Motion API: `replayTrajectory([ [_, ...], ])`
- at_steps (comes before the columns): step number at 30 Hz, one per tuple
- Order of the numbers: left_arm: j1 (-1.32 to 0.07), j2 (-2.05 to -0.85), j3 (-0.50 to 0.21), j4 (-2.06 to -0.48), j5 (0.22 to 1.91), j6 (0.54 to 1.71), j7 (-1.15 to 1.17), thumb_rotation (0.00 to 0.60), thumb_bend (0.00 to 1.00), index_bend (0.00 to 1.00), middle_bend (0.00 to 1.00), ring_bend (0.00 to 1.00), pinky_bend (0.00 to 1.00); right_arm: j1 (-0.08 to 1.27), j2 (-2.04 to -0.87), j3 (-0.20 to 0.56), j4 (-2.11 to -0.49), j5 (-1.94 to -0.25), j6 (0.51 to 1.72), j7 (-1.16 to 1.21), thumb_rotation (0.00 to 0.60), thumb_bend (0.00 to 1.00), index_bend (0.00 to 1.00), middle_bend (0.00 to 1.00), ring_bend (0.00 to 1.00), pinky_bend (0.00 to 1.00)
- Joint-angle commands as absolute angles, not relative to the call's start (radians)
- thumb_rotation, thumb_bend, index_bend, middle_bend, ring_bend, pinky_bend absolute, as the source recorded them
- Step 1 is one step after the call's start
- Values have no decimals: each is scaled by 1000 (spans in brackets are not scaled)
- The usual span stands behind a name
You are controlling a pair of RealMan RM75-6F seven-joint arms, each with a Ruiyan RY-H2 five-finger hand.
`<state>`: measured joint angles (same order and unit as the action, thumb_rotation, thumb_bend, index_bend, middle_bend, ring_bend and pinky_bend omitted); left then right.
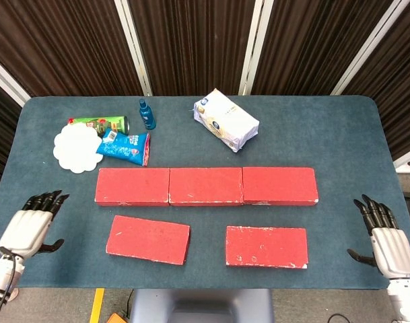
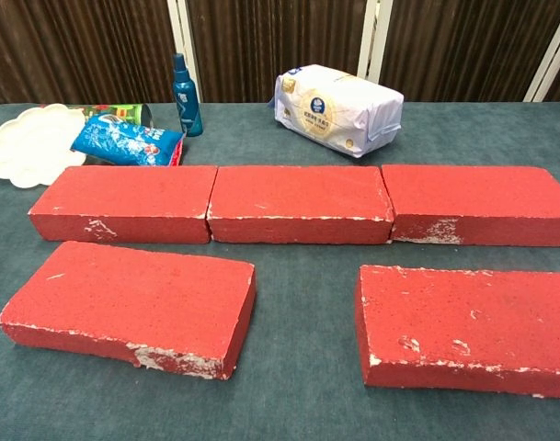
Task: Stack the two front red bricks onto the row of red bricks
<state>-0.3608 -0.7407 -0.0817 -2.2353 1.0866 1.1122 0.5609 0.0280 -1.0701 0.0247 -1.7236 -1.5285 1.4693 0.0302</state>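
Note:
Three red bricks form a row (image 1: 206, 186) (image 2: 298, 204) end to end across the middle of the table. In front of it lie two loose red bricks: the front left brick (image 1: 148, 239) (image 2: 128, 305), slightly skewed, and the front right brick (image 1: 266, 246) (image 2: 465, 326). My left hand (image 1: 31, 225) hovers over the table's front left, well left of the front left brick, fingers apart and holding nothing. My right hand (image 1: 384, 237) is at the front right edge, fingers spread, empty, right of the front right brick. Neither hand shows in the chest view.
Behind the row lie a white tissue pack (image 1: 225, 120), a blue bottle (image 1: 147, 114), a blue snack bag (image 1: 124, 146), a green can (image 1: 99, 124) and a white scalloped plate (image 1: 77, 149). The dark blue table (image 1: 339, 134) ends just in front of the loose bricks.

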Motion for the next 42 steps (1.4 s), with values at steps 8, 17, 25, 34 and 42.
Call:
replayTrajectory([
  [8,-529,-868,-62,-2356,889,1092,824,600,200,0,0,0,113,1,-1070,54,-1685,-1553,1574,112,600,0,44,28,36,0],
  [17,-602,-1030,-31,-2356,768,1192,946,600,192,0,0,0,118,2,-1067,54,-1678,-1553,1570,118,600,0,44,28,35,0],
  [25,-667,-1202,-54,-2356,623,1354,1047,600,192,0,0,0,117,4,-1074,54,-1685,-1544,1562,103,600,0,44,28,36,0],
  [34,-732,-1355,-40,-2356,504,1503,1173,600,192,0,0,0,115,8,-1074,56,-1690,-1531,1548,100,600,0,44,28,36,0],
  [42,-780,-1465,-51,-2356,457,1573,1225,600,189,0,0,0,108,12,-1077,54,-1695,-1529,1537,87,600,0,44,28,35,0],
])
